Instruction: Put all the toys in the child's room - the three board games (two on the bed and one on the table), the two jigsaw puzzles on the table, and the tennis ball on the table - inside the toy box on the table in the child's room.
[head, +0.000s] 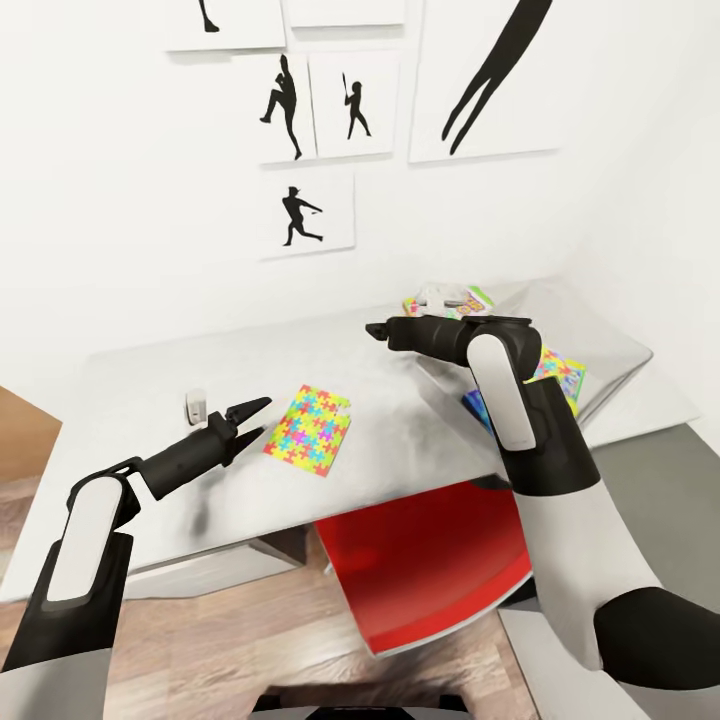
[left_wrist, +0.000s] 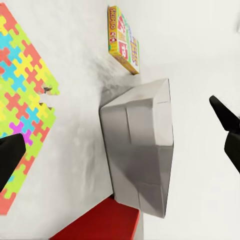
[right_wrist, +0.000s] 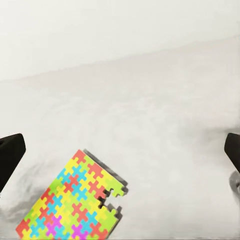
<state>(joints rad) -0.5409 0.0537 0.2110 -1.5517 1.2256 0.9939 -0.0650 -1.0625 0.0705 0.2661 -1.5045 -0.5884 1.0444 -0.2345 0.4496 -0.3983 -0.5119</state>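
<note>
Left gripper (head: 248, 418), open and empty, sits just beside the jigsaw puzzle (head: 309, 429), nearer than the open, empty right gripper (head: 378, 331).

You see bright, even, diffuse light; soft grey shadows smudge the desk (head: 150, 400) beneath both arms. Wrist renders look hazy, and straight edges bow toward the head view's borders.
</note>
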